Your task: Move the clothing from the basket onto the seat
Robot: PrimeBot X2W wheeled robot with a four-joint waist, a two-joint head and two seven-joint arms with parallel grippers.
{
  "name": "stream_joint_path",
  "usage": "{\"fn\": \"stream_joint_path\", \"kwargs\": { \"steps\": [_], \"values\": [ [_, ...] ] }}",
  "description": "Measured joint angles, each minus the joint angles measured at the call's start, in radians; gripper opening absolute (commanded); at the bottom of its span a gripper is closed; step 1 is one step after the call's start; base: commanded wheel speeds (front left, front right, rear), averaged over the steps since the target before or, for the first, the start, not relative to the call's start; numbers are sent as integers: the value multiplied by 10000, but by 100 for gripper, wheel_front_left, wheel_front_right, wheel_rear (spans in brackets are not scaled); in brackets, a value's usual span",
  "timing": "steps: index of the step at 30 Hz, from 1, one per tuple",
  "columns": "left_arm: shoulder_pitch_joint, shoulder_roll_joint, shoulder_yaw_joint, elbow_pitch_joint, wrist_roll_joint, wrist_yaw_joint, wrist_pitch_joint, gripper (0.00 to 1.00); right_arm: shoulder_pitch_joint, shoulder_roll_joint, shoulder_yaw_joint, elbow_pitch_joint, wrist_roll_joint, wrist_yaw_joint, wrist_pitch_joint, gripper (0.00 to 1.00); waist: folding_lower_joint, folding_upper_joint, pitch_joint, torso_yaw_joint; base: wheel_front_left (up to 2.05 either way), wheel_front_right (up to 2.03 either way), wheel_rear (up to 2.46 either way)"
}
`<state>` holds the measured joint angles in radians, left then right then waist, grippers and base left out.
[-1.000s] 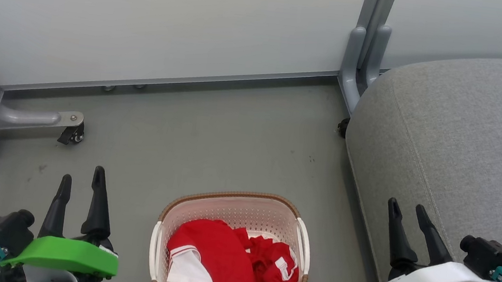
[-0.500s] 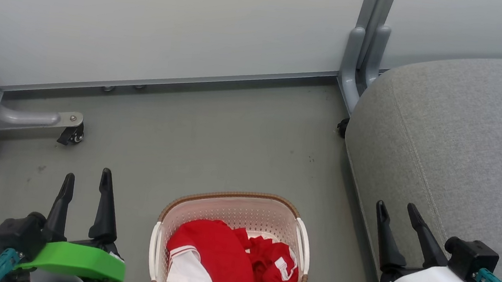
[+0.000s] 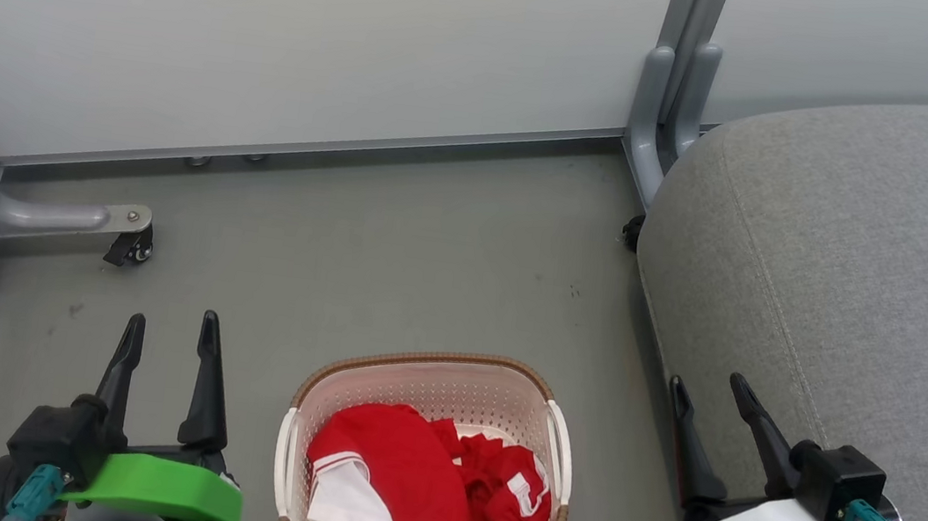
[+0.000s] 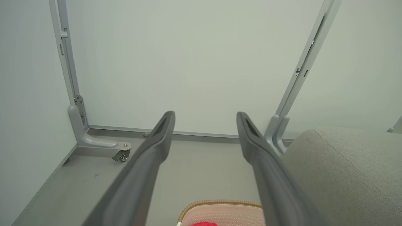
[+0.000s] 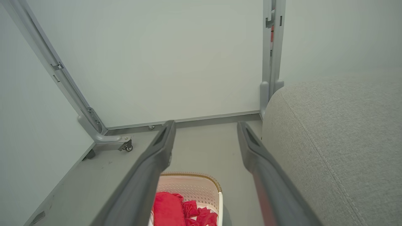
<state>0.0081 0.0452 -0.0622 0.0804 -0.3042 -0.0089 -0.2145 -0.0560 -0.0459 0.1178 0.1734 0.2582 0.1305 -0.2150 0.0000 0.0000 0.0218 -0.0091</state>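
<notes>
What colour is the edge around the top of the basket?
Brown, with a woven look, running around the rim of the cream-white basket. The head view shows it best.

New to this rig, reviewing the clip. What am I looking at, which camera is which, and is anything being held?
It's a two-armed wheeled robot. The head view looks down from its head: left gripper with the green mount, right gripper with the white one. Both are open and hold nothing. Each of the other two views comes from a wrist camera looking along that arm's own dark fingers. On the grey floor between the arms stands the basket, with the red and white clothing inside. The grey seat stands at the robot's right, with no clothing on it yet. Pale wheeled partition panels stand behind.
</notes>
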Motion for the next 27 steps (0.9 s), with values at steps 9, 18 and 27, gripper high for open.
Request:
{"fn": "stream_joint_path", "kwargs": {
  "steps": [9,18,27],
  "values": [
    [43,6,-61,-38,717,35,-192,100,0,-4,142,-12,-658,0,-159,100,0,0,20,-46,0,0,0],
    [96,10,-140,-92,1406,88,-345,100,9,-8,209,-52,-1281,0,-337,100,0,0,5,-67,0,0,0],
    [191,13,-219,-117,1925,123,-500,100,35,-12,203,-65,-1714,2,-468,100,0,0,-33,-56,0,0,0]
  ]
}}
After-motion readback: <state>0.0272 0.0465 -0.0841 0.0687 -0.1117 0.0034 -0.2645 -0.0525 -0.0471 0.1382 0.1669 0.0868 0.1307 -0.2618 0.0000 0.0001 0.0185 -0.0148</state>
